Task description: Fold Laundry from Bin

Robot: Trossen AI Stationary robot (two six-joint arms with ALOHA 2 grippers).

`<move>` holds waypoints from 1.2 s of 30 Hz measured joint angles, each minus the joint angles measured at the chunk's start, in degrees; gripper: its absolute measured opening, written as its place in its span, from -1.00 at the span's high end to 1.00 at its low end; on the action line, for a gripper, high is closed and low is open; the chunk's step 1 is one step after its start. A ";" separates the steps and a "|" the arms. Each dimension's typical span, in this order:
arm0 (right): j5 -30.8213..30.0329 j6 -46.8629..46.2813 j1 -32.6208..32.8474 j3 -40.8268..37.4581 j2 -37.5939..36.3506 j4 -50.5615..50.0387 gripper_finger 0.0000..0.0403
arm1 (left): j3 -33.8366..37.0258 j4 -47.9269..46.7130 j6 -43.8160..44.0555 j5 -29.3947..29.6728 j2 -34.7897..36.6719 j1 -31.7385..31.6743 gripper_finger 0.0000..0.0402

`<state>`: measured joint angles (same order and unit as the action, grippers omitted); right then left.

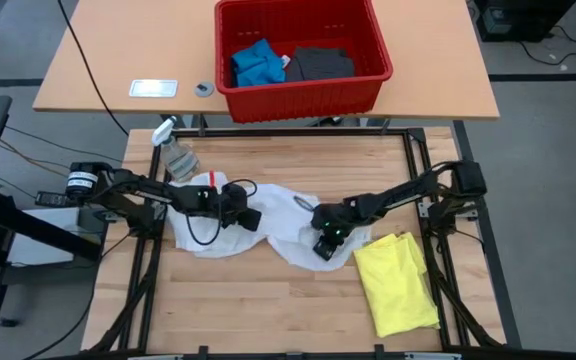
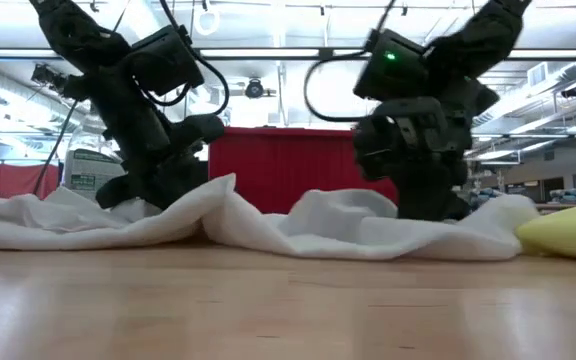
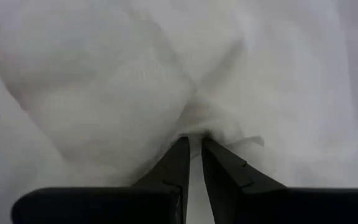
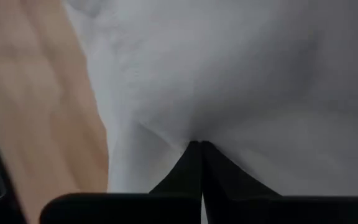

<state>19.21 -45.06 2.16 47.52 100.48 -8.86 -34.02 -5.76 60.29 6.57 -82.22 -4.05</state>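
left hand (image 3: 194,146) moves low over white shirt (image 1: 283,215) | right hand (image 4: 199,149) pinches it

Across the middle of the counter (image 1: 268,310) the white shirt (image 1: 283,225) sprawls, with both arms low on it, blocking passage there. The yellow T-shirt (image 1: 396,282) fills the near right corner. A spray bottle (image 1: 173,150) stands at the far left edge. The near edge's left and centre lie bare.

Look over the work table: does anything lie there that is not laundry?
Yes: a clear spray bottle stands upright at the table's far left corner, beside the crumpled white shirt; it is not laundry.
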 joint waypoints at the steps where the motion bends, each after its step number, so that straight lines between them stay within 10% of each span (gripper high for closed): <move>1: 0.79 -0.08 0.72 1.45 1.38 0.02 0.98 | 0.00 0.47 -0.39 -0.31 0.00 -0.50 0.75; 21: 5.29 -7.93 8.11 21.09 11.03 -5.08 0.96 | -0.09 4.01 -6.12 -6.10 0.11 -1.56 0.75; 36: -13.78 -5.54 4.23 18.86 4.46 -29.38 0.97 | -0.15 -5.44 -3.51 -5.99 -0.13 11.03 0.87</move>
<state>5.43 -50.60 6.39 66.38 104.95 -38.24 -34.17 -11.21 56.79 0.58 -82.34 6.98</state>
